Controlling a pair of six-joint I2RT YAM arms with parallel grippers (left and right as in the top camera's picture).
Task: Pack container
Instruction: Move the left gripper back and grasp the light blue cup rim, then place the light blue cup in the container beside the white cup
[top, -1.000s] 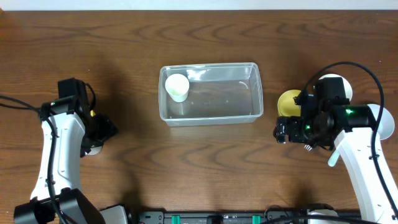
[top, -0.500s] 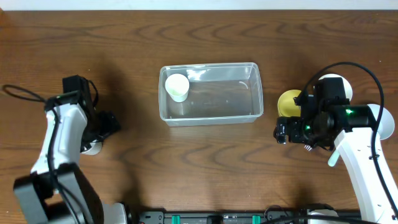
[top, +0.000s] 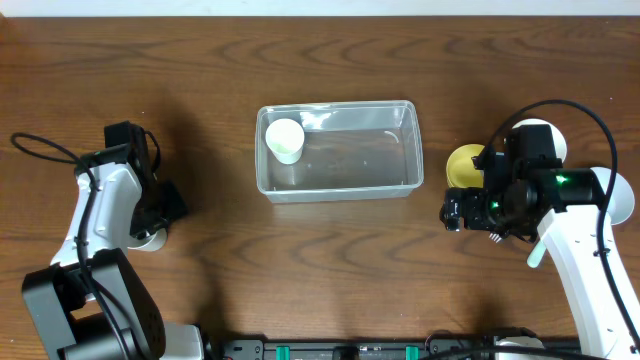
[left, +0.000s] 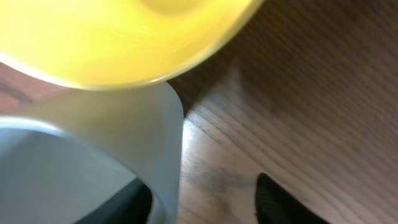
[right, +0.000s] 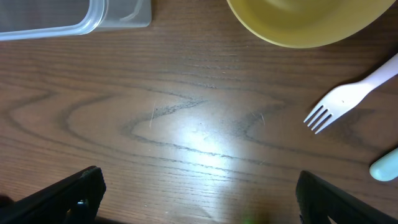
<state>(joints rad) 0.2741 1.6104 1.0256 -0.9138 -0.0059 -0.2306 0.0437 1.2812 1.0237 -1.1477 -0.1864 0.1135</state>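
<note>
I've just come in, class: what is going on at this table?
Two robot arms are packing a clear container in the middle of the table. One white cup stands inside it, at its left end. The left gripper is down close over a white cup and a yellow thing, fingers apart. The right gripper hangs open over the wood, holding nothing, near a yellow bowl and a white fork.

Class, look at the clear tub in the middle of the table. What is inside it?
One small white cup stands in the far left corner of the tub. The rest of the inside looks bare. The floor under the cup is covered.
</note>
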